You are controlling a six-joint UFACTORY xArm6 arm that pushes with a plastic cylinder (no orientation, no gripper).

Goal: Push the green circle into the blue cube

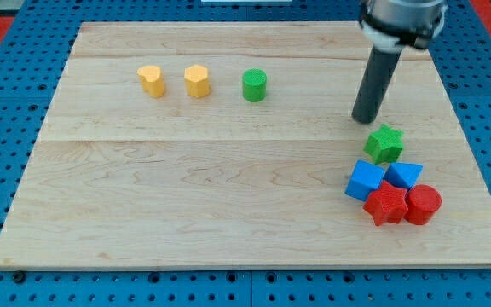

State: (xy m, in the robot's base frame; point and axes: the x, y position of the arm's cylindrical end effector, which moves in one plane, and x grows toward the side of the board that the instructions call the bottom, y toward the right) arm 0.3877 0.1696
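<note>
- The tip (366, 118) is a bare rod with no jaws, touching no block.
- The green circle (254, 85) lies well to its left.
- The blue cube (365, 181) sits near, below it.

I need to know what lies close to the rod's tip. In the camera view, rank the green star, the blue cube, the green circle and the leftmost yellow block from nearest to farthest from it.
Measured from my tip:
1. Green star, just below it, toward the view's right.
2. Blue cube, farther toward the view's bottom.
3. Green circle, off to the view's left.
4. Leftmost yellow block, farthest toward the view's left.
</note>
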